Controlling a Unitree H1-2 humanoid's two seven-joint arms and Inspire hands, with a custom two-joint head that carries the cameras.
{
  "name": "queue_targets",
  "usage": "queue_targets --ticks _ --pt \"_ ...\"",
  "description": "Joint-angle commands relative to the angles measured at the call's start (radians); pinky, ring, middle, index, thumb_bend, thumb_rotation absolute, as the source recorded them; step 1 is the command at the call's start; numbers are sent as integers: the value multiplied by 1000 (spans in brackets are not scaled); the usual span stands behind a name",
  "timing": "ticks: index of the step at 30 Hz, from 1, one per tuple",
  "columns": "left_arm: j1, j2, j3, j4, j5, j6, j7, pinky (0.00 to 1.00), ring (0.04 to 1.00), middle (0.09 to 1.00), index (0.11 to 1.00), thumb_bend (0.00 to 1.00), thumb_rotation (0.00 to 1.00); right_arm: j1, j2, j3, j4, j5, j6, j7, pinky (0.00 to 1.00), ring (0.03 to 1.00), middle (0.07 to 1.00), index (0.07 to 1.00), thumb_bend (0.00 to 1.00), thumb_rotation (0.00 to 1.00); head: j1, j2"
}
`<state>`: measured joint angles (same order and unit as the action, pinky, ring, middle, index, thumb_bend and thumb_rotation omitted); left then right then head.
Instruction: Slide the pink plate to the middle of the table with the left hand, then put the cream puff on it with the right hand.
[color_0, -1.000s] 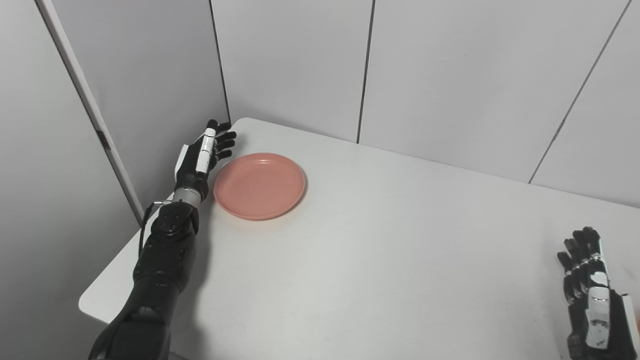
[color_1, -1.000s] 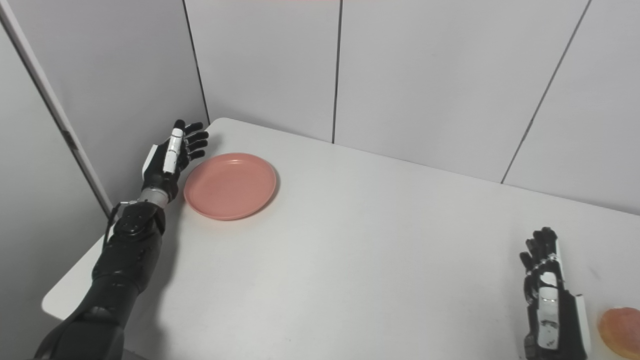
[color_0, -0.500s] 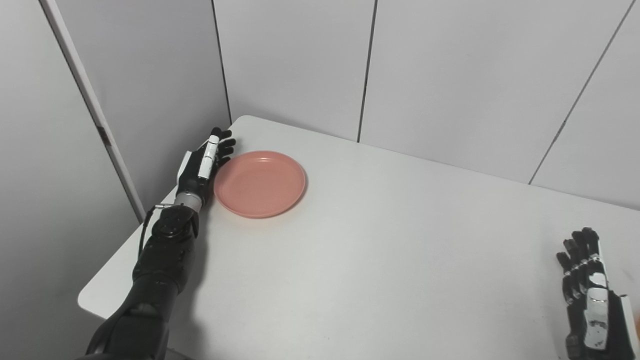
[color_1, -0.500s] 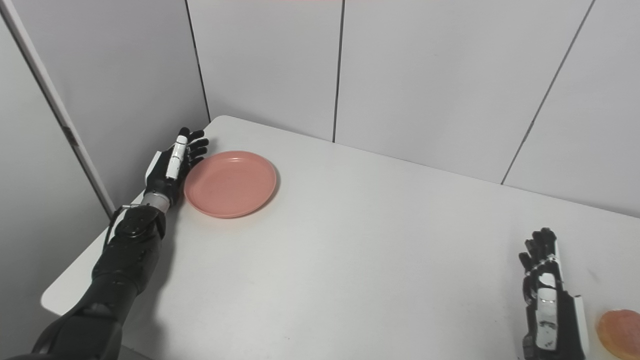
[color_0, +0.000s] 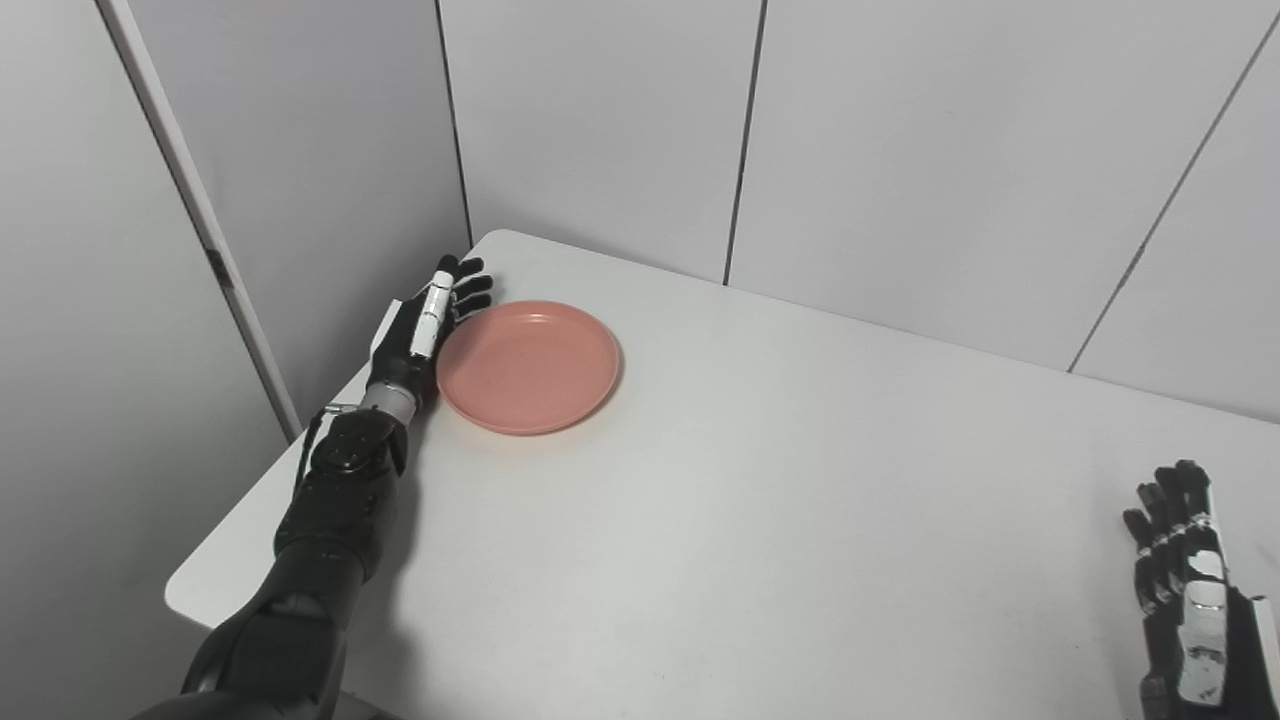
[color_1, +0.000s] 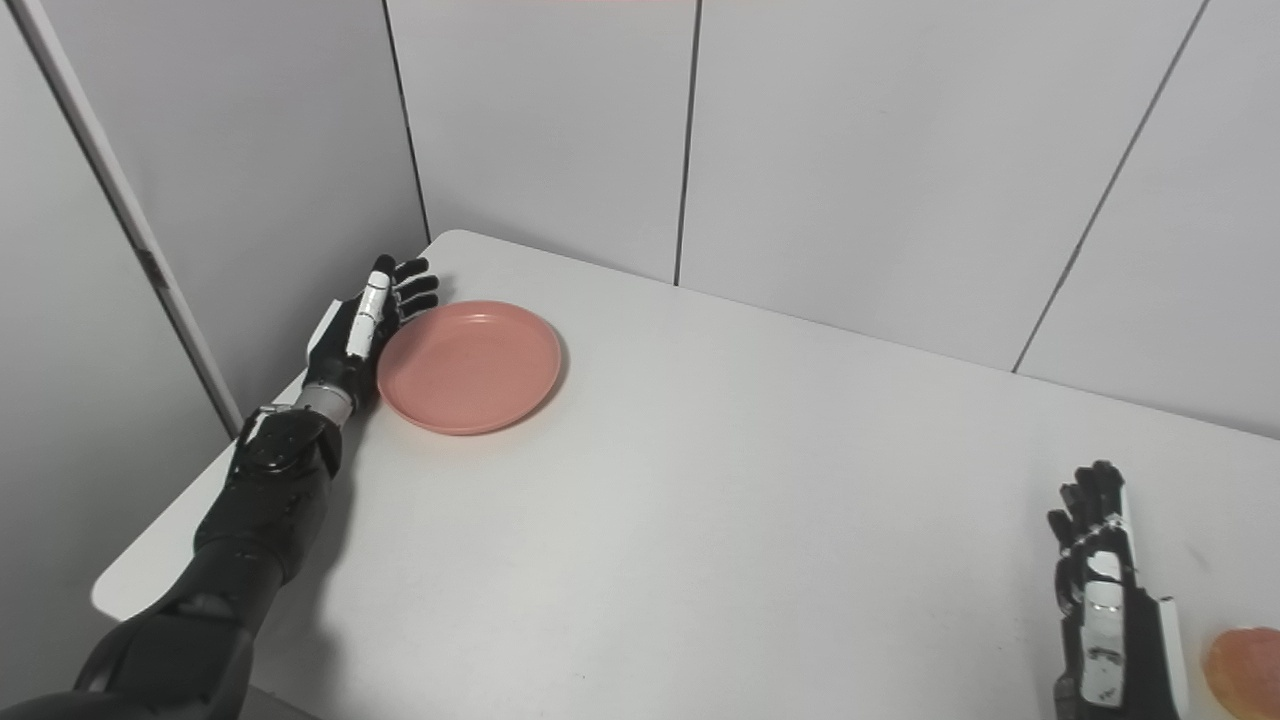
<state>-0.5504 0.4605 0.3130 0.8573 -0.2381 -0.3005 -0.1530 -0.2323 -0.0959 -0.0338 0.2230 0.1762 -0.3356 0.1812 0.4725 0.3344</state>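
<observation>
Left hand (color_0: 425, 325), fingers spread and grasping nothing, lay against the pink plate (color_0: 528, 366) at upper left; a steady, low sideways push suited. Right hand (color_1: 1105, 590) rested unclenched.

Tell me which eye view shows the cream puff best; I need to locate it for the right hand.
The right eye view: the cream puff shows at the bottom right corner, partly cut by the frame, just right of the right hand. The left eye view shows none of it; only the hand reaches that corner.
</observation>
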Motion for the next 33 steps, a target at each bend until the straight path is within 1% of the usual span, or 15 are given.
queue_targets --ticks 1,5,8,11,12,14,16,19,21,24,25,28,29,30,33 --pt "-59 13 -2 -32 -18 -65 -28 818 819 800 774 741 1000 151 20 -5 229 9 -62 12 1000 1000 1000 1000 531 1000 -4 1" --pt "-63 0 -5 -14 -26 -72 -43 830 820 796 774 758 1000 156 26 -5 209 11 -41 7 1000 1000 1000 1000 552 984 -16 5" --pt "-68 -17 1 13 -50 -85 -60 808 799 778 758 762 997 158 27 -3 204 0 -38 -1 1000 1000 1000 1000 559 986 -18 7" --pt "-67 -28 -3 25 -55 -96 -54 802 795 770 747 771 1000 157 28 -2 206 -7 -43 -5 1000 1000 1000 1000 568 990 -25 10" --pt "-66 -32 -4 27 -56 -100 -51 797 793 768 738 781 991 156 30 -3 207 -4 -43 -5 1000 1000 1000 1000 585 974 -25 10" --pt "-62 -48 -2 16 -60 -90 -32 767 783 762 731 782 976 155 36 -7 207 4 -39 -5 1000 1000 1000 997 600 942 -32 12" --pt "-57 -62 -1 0 -62 -76 -22 757 781 762 732 781 976 154 36 -5 204 -4 -33 -8 1000 1000 1000 999 609 948 -41 16" --pt "-51 -82 0 -6 -76 -85 -42 776 791 774 744 764 982 149 32 5 205 -38 -42 -19 1000 1000 1000 1000 627 974 -74 28" --pt "-44 -96 1 -21 -84 -82 -46 770 794 778 751 742 984 148 34 7 204 -46 -38 -25 1000 1000 1000 1000 675 965 -96 36" --pt "-36 -114 1 -25 -106 -91 -72 779 797 783 759 730 992 145 40 11 203 -67 -40 -40 1000 1000 1000 1000 700 958 -144 46" --pt "-32 -121 2 -31 -113 -89 -80 789 805 792 767 739 977 144 41 13 202 -73 -41 -42 1000 1000 1000 1000 710 953 -144 46" --pt "-8 -144 -5 -61 -127 -69 -99 810 822 807 778 756 975 138 44 13 207 -81 -51 -44 1000 1000 1000 1000 721 934 -192 57" --pt "-1 -148 -9 -70 -128 -65 -105 820 832 816 788 755 986 137 45 12 207 -88 -52 -50 1000 999 1000 998 733 925 -192 57" --pt "9 -156 -12 -85 -128 -56 -104 819 833 816 788 751 990 136 48 13 204 -96 -47 -58 1000 996 1000 999 742 919 -217 62" --pt "35 -177 -22 -123 -124 -35 -90 812 829 812 782 739 987 139 55 15 183 -112 -34 -73 990 983 998 994 724 908 -245 69"
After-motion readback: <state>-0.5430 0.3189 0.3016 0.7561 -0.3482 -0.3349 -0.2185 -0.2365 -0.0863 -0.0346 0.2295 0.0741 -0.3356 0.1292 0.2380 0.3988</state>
